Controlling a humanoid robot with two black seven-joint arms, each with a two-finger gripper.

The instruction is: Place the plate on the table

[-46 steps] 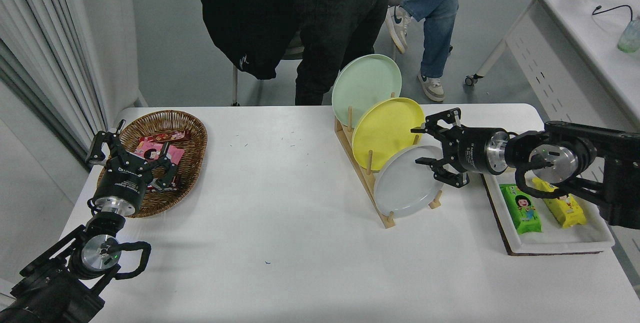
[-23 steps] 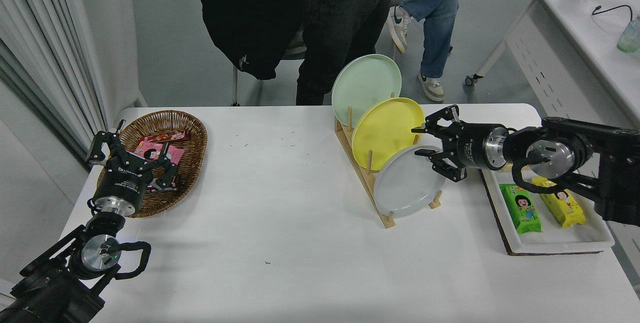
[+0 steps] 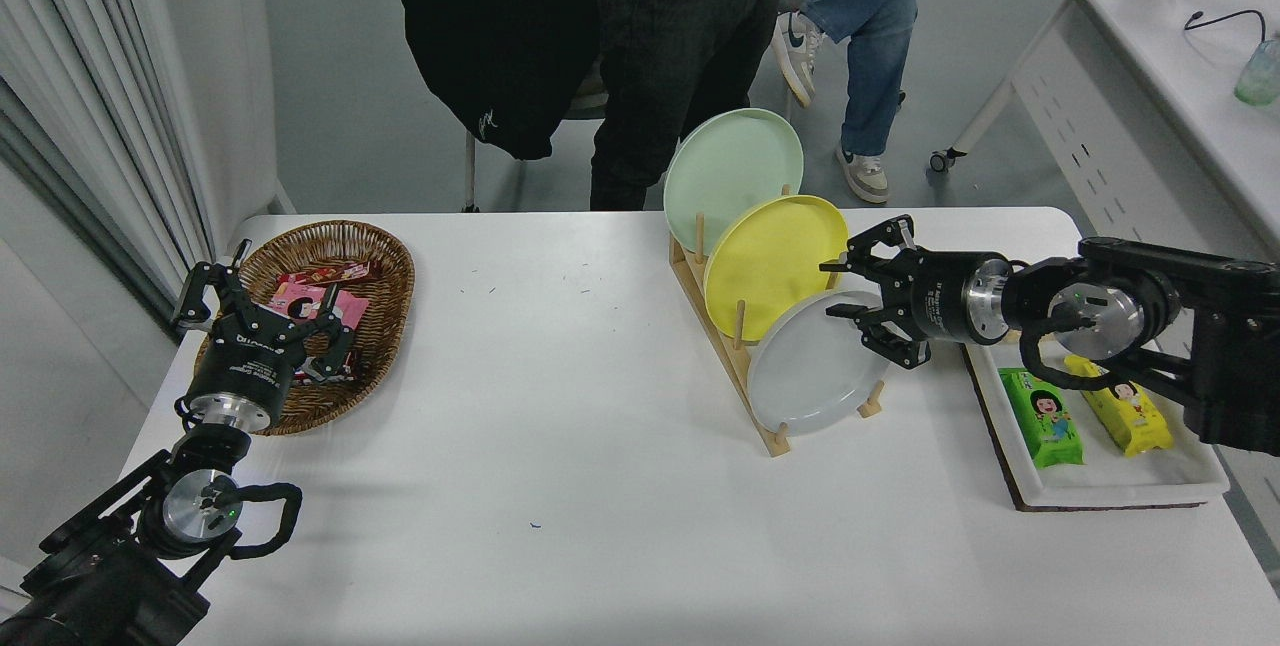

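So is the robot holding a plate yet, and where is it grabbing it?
Not yet. The right gripper is open at the upper right rim of the grey plate, which sits in the wooden rack. The left gripper holds nothing.

Grey floor, pale curtain at left, white desk at right.

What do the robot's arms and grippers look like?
Both arms are black with round silver joints, each with a small green light and looped black cables. The left gripper and right gripper are black, with claw-like fingers, a silver ring behind each, and small white lettering.
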